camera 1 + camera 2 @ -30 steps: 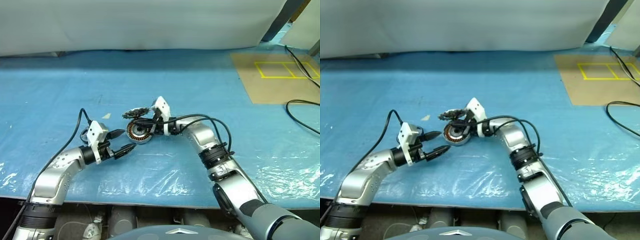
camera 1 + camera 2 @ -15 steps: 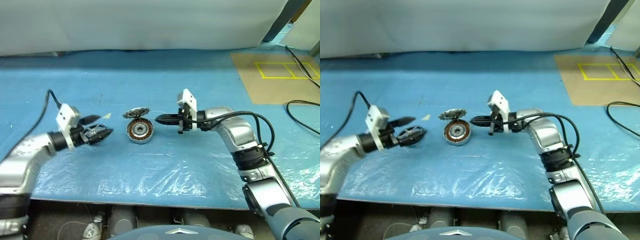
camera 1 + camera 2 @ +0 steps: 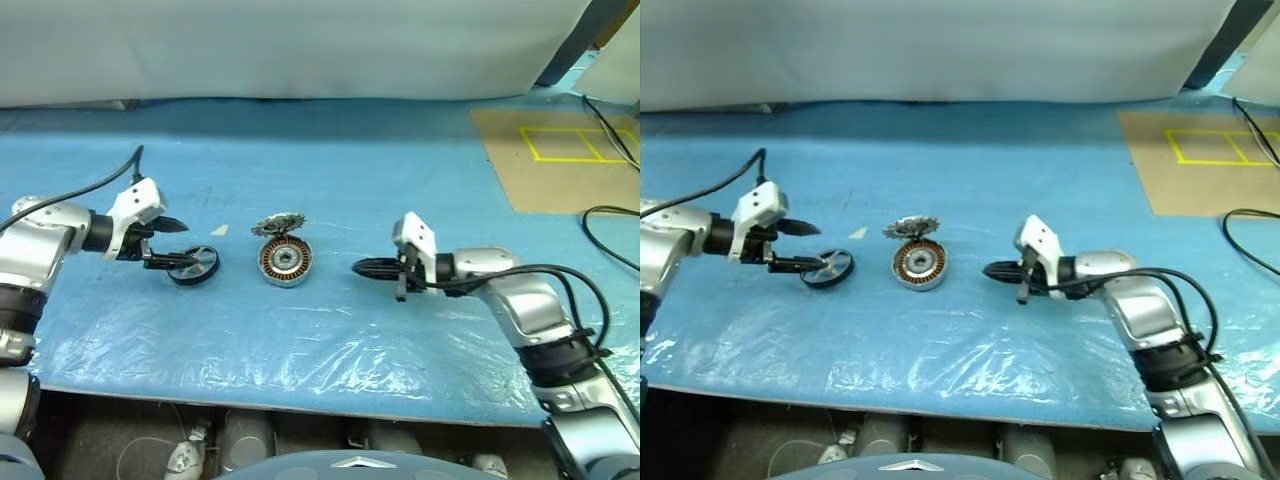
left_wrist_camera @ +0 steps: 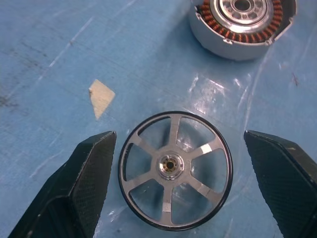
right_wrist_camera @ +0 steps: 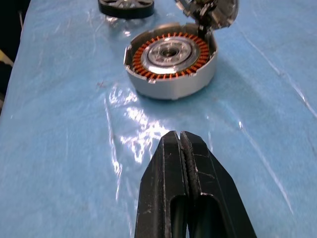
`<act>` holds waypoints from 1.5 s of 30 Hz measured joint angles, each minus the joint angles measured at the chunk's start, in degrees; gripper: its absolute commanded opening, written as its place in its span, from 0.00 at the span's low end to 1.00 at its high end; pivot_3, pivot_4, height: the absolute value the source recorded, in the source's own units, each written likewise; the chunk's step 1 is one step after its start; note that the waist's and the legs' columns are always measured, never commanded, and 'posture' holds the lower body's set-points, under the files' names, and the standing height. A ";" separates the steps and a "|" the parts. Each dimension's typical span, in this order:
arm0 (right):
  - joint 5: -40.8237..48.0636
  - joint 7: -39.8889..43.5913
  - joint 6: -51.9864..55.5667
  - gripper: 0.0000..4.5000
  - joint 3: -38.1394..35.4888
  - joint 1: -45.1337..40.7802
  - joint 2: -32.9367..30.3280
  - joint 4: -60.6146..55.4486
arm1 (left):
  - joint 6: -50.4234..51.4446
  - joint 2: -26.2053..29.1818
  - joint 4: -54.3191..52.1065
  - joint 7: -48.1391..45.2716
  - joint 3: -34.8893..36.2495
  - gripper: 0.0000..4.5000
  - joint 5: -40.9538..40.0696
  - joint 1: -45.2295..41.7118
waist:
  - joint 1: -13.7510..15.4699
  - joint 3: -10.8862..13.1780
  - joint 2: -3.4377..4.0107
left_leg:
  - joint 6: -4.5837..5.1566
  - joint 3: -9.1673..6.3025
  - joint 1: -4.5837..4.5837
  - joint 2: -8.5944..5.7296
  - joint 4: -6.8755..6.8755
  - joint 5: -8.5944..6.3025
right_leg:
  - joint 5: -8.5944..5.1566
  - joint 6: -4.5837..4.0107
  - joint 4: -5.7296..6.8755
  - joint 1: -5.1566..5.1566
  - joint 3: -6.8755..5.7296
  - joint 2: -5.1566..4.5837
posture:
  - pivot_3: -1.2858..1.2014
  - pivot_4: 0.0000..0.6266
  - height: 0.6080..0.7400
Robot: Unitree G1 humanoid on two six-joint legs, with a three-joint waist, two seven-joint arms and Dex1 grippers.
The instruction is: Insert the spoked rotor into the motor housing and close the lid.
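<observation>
From the head camera: one motor housing (image 3: 284,261) sits mid-sheet on the blue table (image 3: 400,160), a toothed disc (image 3: 277,224) propped at its far edge. To its left lies one spoked rotor (image 3: 193,265), the left gripper (image 3: 168,245) spread over it; the right gripper (image 3: 362,268), pressed together and empty, points in from the right.

Left wrist camera: the rotor looks rigid, light metal, best pinched across its rim.

Right wrist camera: copper windings look delicate.

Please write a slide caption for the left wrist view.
Open left tool straddling spoked wheel on blue sheet; motor housing beyond.
</observation>
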 measured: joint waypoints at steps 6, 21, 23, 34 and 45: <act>2.30 -1.20 0.75 0.00 -1.34 0.87 -0.58 -5.26 | -7.13 -3.25 7.93 -2.30 -4.79 0.97 6.95 -3.97 | -0.09 0.00 0.00 | 0.00 0.00 0.01 0.00 0.06 0.00 | 0.00 0.00 0.06 0.00 0.00 0.00 | 0.52 0.24 1.00; 2.00 -4.48 -0.05 0.00 -1.49 -0.26 0.29 -3.42 | -10.68 -7.84 16.13 -5.14 -3.40 0.97 9.32 -7.10 | 0.47 0.00 -0.01 | 0.00 -0.04 -0.05 -0.05 0.05 0.00 | 0.00 0.00 0.10 0.00 -0.04 -0.07 | 0.52 0.24 1.00; 1.89 -4.49 -0.28 0.00 -1.46 -0.06 0.15 -3.42 | -9.80 -6.68 15.28 -7.62 -3.33 0.97 8.78 -7.15 | 0.45 0.01 -0.01 | 0.00 -0.04 -0.04 -0.03 0.03 0.00 | 0.00 0.00 0.09 0.00 -0.05 -0.06 | 0.52 0.24 1.00; 0.94 -5.16 -0.75 0.00 0.70 -0.16 0.74 -3.05 | -14.05 -6.80 21.96 -5.70 -3.23 0.75 11.44 -10.92 | 1.21 0.01 -0.01 | 0.00 -0.05 -0.07 -0.06 0.06 0.00 | 0.00 0.00 0.09 0.01 -0.06 -0.09 | 0.52 0.24 1.00; 0.92 -6.19 -0.65 0.00 0.71 -0.16 1.04 -3.06 | -14.87 -8.29 21.55 -6.98 -3.16 0.46 11.30 -11.28 | 1.19 0.01 -0.02 | -0.01 -0.07 -0.08 -0.05 0.05 0.00 | 0.03 0.05 0.10 0.00 -0.10 -0.08 | 0.52 0.24 1.00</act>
